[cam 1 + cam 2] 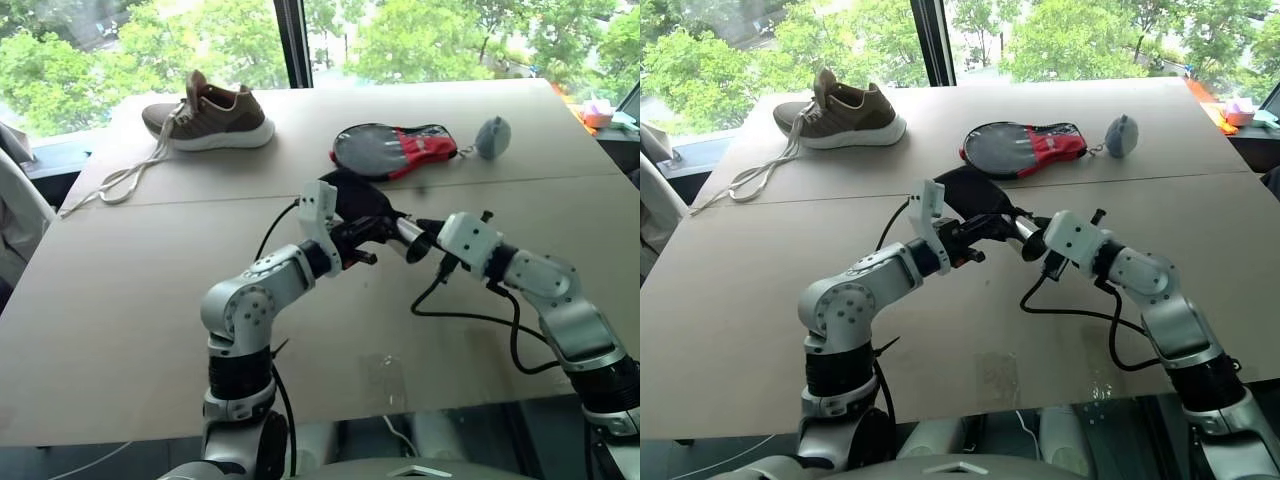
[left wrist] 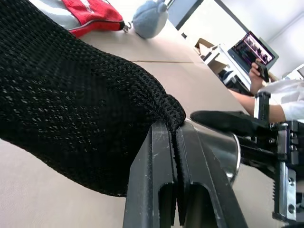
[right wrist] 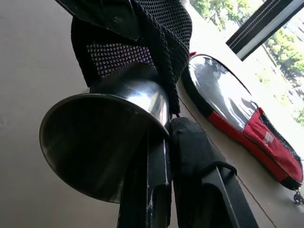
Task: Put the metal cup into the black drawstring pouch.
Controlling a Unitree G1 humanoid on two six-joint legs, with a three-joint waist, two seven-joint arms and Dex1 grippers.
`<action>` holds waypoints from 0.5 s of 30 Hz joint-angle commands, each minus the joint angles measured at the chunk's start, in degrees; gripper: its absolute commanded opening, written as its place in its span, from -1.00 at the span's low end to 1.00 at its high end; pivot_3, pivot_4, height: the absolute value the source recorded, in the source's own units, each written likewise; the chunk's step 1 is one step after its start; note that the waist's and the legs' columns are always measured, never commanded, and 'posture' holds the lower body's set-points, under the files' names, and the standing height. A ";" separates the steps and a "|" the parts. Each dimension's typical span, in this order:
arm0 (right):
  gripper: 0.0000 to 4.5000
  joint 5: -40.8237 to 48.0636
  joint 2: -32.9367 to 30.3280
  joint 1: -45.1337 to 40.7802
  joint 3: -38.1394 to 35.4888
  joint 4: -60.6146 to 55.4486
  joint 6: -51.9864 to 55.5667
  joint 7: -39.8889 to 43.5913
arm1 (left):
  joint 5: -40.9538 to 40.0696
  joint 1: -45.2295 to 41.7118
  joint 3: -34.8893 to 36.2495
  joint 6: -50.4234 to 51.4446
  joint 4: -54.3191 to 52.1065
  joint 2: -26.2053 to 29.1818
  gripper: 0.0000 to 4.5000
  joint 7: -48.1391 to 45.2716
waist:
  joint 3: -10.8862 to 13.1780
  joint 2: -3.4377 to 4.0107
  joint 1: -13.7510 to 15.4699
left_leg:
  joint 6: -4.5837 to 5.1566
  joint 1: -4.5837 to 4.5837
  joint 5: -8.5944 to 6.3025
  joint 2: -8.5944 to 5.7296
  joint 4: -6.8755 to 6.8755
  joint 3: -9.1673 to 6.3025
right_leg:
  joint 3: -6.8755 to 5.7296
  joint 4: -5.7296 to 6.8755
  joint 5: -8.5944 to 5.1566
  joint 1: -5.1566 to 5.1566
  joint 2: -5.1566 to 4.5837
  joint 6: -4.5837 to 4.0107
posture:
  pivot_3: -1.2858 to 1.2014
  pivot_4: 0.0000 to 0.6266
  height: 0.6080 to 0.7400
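Left fingers (image 2: 175, 190) clamp the black drawstring pouch (image 2: 71, 109) at its mouth, right fingers (image 3: 166, 166) pinch the metal cup (image 3: 104, 142) rim, its base just entering; pushing it fully inside remains

Silver-grey jointed arms, white wrist housings, looping black cables, black-fingered left hand (image 1: 385, 232)

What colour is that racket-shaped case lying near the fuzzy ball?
The racket-shaped case is black and grey with a red end; the right eye view shows it best.
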 commanded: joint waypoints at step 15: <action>-0.97 36.33 22.13 0.58 -14.55 -10.70 26.48 -6.55 | -1.32 -0.09 -4.57 -6.25 -0.51 3.90 -1.00 -5.79 | 0.02 -0.01 0.11 | -0.01 -0.05 0.01 0.02 -0.02 -0.13 | 0.02 -0.04 0.00 0.01 -0.01 -0.01 | 0.03 -0.52 1.00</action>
